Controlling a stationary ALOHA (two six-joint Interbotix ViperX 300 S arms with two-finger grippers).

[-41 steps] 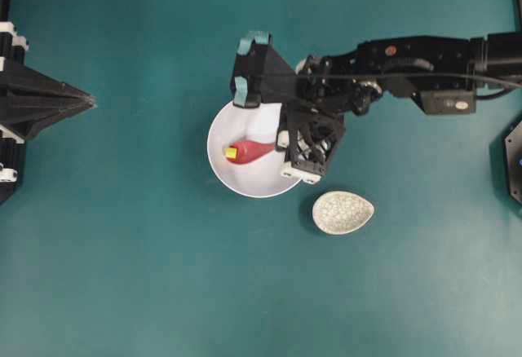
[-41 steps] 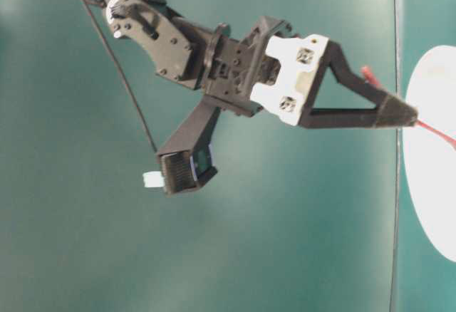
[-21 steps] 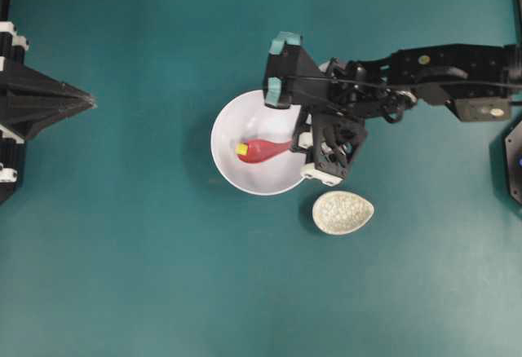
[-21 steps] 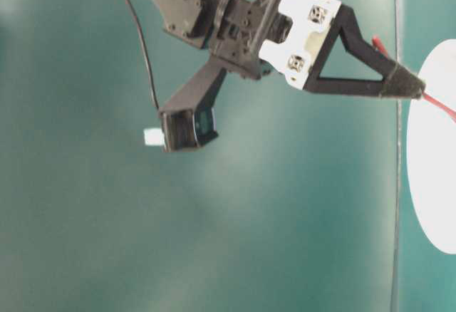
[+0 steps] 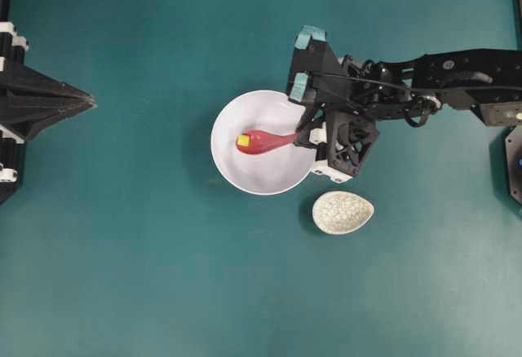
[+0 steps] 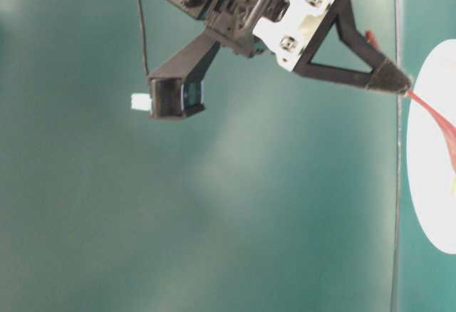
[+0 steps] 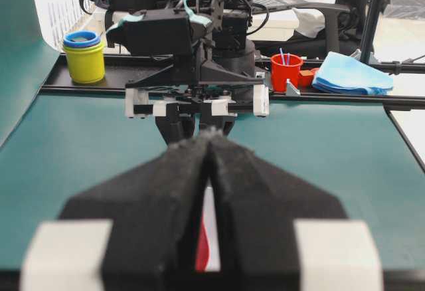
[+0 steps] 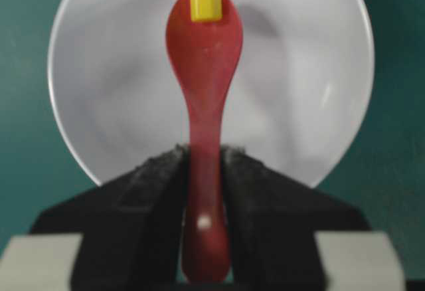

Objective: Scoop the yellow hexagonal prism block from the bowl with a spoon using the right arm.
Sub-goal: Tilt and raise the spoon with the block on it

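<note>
Red spoon (image 8: 204, 98) clamped by its handle in right gripper (image 8: 202, 171); yellow block (image 8: 205, 4) carried in scoop, above white bowl (image 8: 299, 92); left gripper (image 7: 210, 171) jaws nearly closed, nothing held

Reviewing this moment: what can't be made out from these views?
- Table-level view: bowl cut off by the right edge; yellow block almost out of frame; only a sliver of the spoon shows.
- Overhead view: right gripper tips sit under the wrist and camera mount, so the grip on the handle is hidden.
- Right wrist view: whether the yellow block rests inside the scoop or perches on its far lip.
- Left wrist view: left gripper blocks the bowl.
</note>
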